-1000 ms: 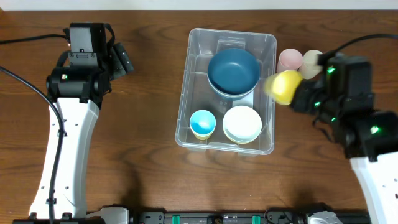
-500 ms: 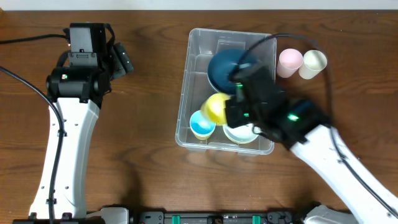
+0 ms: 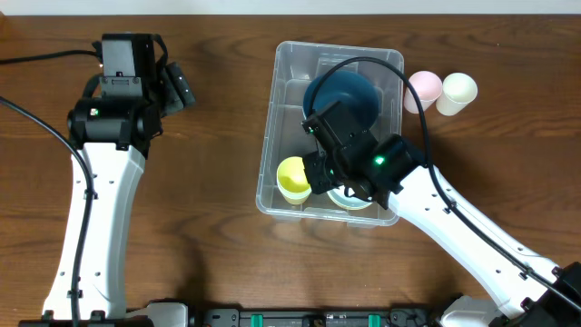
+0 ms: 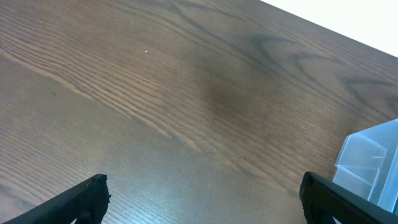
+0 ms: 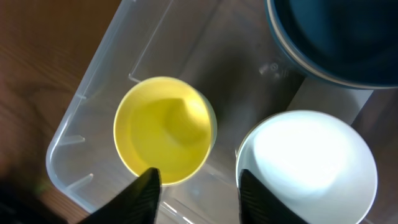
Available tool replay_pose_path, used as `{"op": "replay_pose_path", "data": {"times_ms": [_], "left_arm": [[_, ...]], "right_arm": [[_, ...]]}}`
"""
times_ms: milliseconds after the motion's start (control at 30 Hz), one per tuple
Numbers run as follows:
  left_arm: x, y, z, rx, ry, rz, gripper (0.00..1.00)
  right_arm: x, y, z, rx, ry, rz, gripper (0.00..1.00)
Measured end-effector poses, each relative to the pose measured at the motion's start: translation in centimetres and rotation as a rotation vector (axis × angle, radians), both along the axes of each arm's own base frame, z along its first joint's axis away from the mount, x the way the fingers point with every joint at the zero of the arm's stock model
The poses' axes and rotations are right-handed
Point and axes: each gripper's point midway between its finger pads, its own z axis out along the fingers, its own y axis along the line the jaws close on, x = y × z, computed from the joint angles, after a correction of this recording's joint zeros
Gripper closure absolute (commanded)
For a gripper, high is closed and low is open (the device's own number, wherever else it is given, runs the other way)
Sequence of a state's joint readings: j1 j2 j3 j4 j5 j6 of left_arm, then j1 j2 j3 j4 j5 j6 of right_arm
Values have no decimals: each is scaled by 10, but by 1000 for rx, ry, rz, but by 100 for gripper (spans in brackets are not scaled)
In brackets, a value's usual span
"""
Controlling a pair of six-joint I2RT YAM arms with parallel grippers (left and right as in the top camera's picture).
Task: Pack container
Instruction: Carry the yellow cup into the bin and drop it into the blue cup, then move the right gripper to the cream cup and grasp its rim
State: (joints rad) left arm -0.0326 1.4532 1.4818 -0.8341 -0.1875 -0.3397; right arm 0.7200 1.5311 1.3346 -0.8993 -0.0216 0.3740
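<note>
Inside the container (image 3: pixel 270 145), over its front left corner, the right claw (image 5: pixel 202 194) is held with its fingers spread apart and nothing gripped. Just beyond the left fingertip a yellow cup (image 5: pixel 165 130) is seen standing upright, mouth up, close against the corner wall. Beside it, under the other fingertip, a white bowl (image 5: pixel 308 165) is set, and behind both a dark blue bowl (image 5: pixel 336 37) is placed. The container is set at the middle of the worktop (image 4: pixel 155 93). Just outside its right wall a pink cup (image 3: pixel 423 89) and a white cup (image 3: pixel 457 91) are found side by side. Well to the left, the left claw (image 4: pixel 214 199) is held wide apart above bare wood.
</note>
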Motion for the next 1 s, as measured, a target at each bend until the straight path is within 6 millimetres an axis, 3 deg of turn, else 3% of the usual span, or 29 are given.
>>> {"op": "replay_pose_path", "data": {"times_ms": [133, 267, 467, 567, 667, 767, 833, 1000], "left_arm": [[0, 0, 0, 0, 0, 0, 2], [0, 0, 0, 0, 0, 0, 2], [0, 0, 0, 0, 0, 0, 2], [0, 0, 0, 0, 0, 0, 2], [0, 0, 0, 0, 0, 0, 2], [0, 0, 0, 0, 0, 0, 2], [0, 0, 0, 0, 0, 0, 2], [0, 0, 0, 0, 0, 0, 2]], "right_arm": [[4, -10, -1, -31, -6, -25, 53], [26, -44, 12, -42, -25, -142, 51], [81, -149, 63, 20, -130, -474, 56], [96, -218, 75, 25, -165, -669, 62], [102, -272, 74, 27, -172, -816, 58], [110, -310, 70, 42, -184, -909, 51], [118, -325, 64, 54, -187, -945, 46], [144, -344, 35, 62, -168, -973, 45]]}}
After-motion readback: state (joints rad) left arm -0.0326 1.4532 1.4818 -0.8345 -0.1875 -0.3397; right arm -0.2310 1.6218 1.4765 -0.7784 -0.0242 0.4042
